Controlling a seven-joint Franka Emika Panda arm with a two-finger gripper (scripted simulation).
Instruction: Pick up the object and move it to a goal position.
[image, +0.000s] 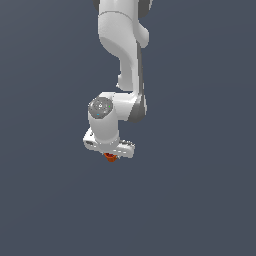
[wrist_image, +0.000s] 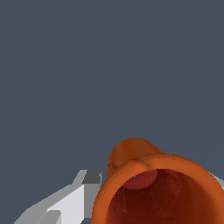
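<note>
Fingers (wrist_image: 65, 205) sit close against the orange-red cup (wrist_image: 157, 188), one pale finger showing beside its wall in the wrist view; whether they clamp it cannot be told. It looks light, stiff and smooth-walled, so a hold across the tapered wall just behind the flared mouth seems safest against slipping. From the exterior view, the cup (image: 110, 158) peeks out directly beneath the white gripper (image: 111, 152), under the bent arm (image: 125, 60).

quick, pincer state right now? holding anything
Pincer: closed on the small orange-red tapered cup; a grey finger shows right beside it in the wrist view.
</note>
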